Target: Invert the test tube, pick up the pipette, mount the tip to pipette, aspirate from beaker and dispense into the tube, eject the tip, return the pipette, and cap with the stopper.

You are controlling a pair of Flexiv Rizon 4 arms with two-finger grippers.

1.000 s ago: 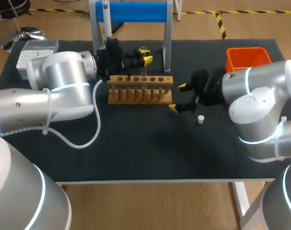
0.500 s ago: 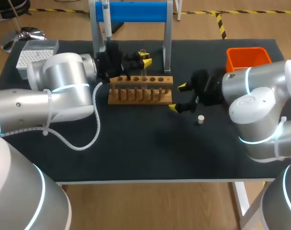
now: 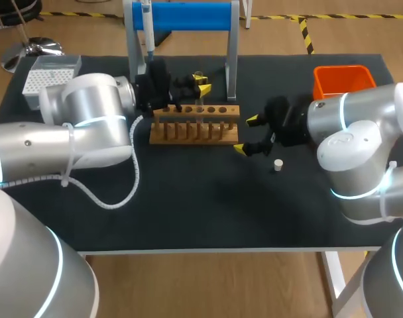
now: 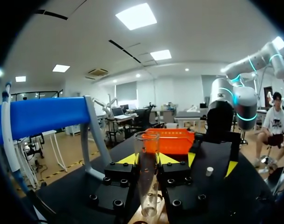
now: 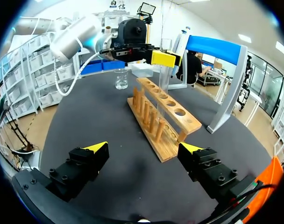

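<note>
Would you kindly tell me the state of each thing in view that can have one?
test tube: upright, mouth up, uncapped.
left gripper: shut on the test tube.
right gripper: open, empty.
stopper: loose on the table.
pipette: hanging on its stand.
beaker: upright, uncovered.

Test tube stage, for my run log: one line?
left gripper: shut on test tube at rack | right gripper: open | stopper: on table
</note>
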